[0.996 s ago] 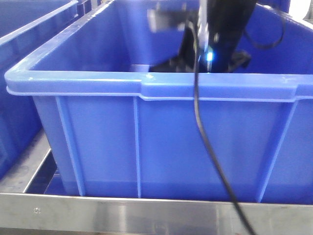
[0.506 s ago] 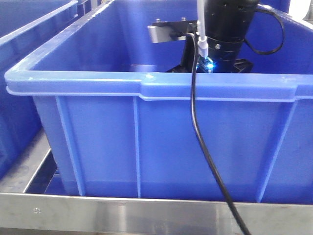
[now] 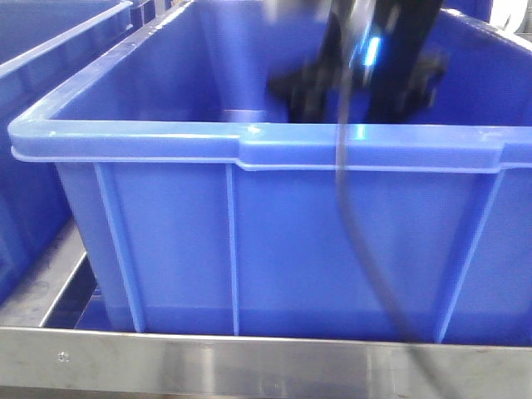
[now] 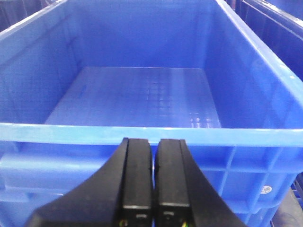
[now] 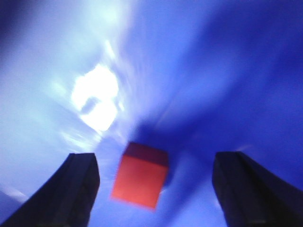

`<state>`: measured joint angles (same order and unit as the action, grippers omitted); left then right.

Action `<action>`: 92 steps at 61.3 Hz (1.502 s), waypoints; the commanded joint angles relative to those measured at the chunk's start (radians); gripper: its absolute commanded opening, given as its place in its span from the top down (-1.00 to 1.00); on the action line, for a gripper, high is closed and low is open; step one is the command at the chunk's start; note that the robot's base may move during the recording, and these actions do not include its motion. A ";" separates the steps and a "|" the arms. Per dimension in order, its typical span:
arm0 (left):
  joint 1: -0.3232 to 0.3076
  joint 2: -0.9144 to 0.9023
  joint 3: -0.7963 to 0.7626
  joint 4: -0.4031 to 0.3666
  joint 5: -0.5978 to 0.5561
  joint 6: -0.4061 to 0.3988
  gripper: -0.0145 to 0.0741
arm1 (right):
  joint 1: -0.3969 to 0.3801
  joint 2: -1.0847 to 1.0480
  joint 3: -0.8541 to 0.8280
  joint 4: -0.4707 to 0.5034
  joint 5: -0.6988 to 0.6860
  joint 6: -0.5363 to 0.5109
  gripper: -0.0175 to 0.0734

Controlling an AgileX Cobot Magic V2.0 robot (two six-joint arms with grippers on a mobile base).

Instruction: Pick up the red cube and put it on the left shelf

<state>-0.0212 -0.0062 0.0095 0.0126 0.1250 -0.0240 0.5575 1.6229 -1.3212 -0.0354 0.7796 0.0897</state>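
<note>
Inside the blue crate (image 3: 249, 241) on the shelf (image 3: 249, 362), the right gripper (image 5: 156, 184) is reaching down from above, its arm showing in the front view as a dark, motion-blurred mass behind the crate's near rim. In the right wrist view its fingers (image 5: 71, 189) are standing spread wide, gripping nothing, and the cube (image 5: 140, 175) is showing between them, nearer the finger at the left of that picture and apart from both. The picture is too blurred to tell whether the cube is resting on the crate floor or is in the air. Judged from this, the placing step is at or just past the release: the cube is already within the crate and no longer held. The next move is calling for a straight lift clear of the crate, keeping the fingers off the cube and the trailing cable (image 3: 357, 224) off the rim. The left gripper (image 4: 154, 182) is hovering just outside a blue crate, level with its rim and aimed across its interior; its fingers are pressed together with nothing between them, and it is taking no part in the placement.
</note>
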 commanded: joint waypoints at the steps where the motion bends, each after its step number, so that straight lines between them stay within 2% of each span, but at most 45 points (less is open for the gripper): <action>1: -0.006 -0.015 0.023 -0.006 -0.086 -0.001 0.44 | 0.000 -0.134 -0.007 -0.013 -0.060 -0.007 -0.52; 16: -0.006 -0.015 0.023 -0.006 -0.086 -0.001 0.44 | 0.000 -0.388 0.157 -0.011 -0.156 -0.007 0.20; 26: -0.006 -0.015 0.023 -0.006 -0.086 -0.001 0.44 | 0.000 -0.573 0.289 -0.011 -0.234 -0.007 0.42; 57: -0.006 -0.015 0.023 -0.006 -0.086 -0.001 0.44 | 0.000 -1.040 0.680 -0.011 -0.510 -0.007 0.47; 92: -0.006 -0.015 0.023 -0.006 -0.086 -0.001 0.44 | 0.000 -1.067 0.701 -0.011 -0.497 -0.007 0.47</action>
<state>-0.0212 -0.0062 0.0095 0.0126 0.1250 -0.0240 0.5575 0.5572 -0.5936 -0.0354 0.3730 0.0897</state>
